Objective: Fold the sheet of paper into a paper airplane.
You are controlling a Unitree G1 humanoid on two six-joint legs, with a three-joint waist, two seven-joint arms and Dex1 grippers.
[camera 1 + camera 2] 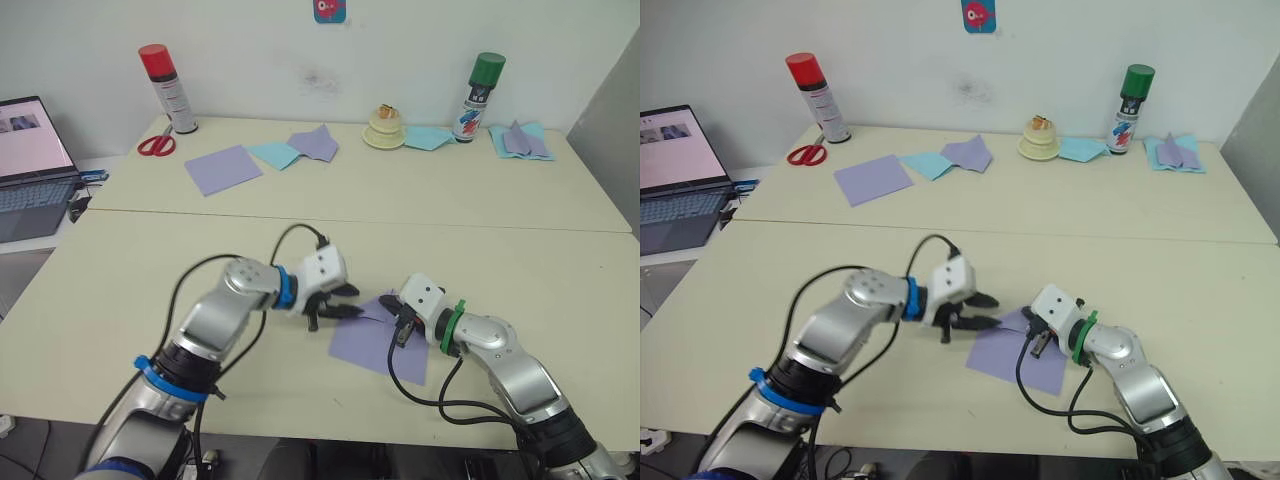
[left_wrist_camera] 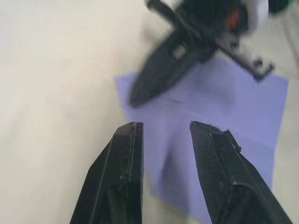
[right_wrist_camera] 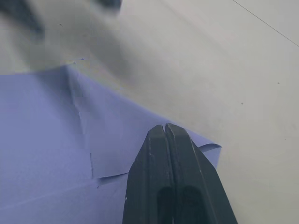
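Lower centre of frame: sheet of paper (image 1: pixel 377 340) flat on near table (image 1: pixel 120 330). Right gripper (image 1: pixel 402 327) clenched, pressing a folded flap, likely pinning it. Left gripper (image 1: pixel 333 308) released, poised at sheet's left edge. Farther back, upper left: scissors (image 1: pixel 155 145).

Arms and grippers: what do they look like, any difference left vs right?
Both arms are silver-grey metal with white wrist housings, looping black cables and two tapered black fingers. The left gripper sits past a blue wrist ring, with another blue ring further up the arm; the right gripper sits past a green ring.
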